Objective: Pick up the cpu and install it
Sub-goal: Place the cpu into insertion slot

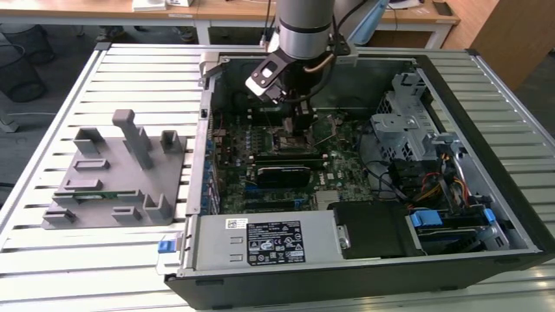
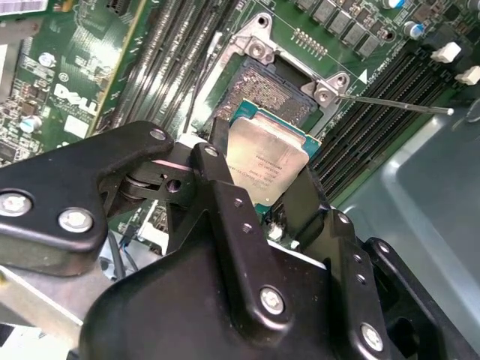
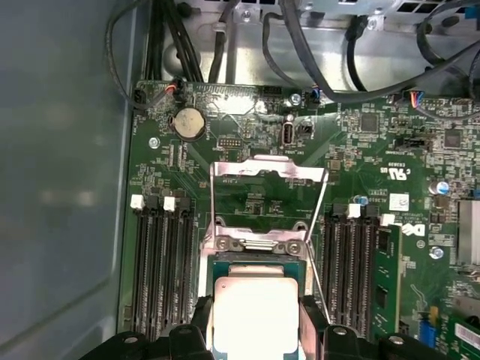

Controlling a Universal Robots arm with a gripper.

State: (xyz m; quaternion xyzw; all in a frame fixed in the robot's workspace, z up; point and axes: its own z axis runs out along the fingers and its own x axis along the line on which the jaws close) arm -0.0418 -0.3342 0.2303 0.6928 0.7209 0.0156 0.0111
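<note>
Half done: cpu (image 2: 270, 154) is picked up, gripper (image 2: 259, 176) fingers (image 2: 304, 199) pinching its edges, just over the open socket (image 2: 262, 86). Not seated, I'd say; frame (image 3: 270, 171) raised.

I am seeing a black label (image 1: 275, 242) carrying white print and symbols on the grey power supply cover (image 1: 215, 252) in the lower middle of the exterior view. A small white sticker (image 1: 236, 223) is sitting at the label's upper left corner. Neither is coming through legibly. In the second wrist view, faint grey lines of print are running across the cpu (image 2: 264, 169) lid, and white lettering (image 2: 75, 101) is showing on the green motherboard (image 2: 75, 45). I am making out only "DELL" on the board.
</note>
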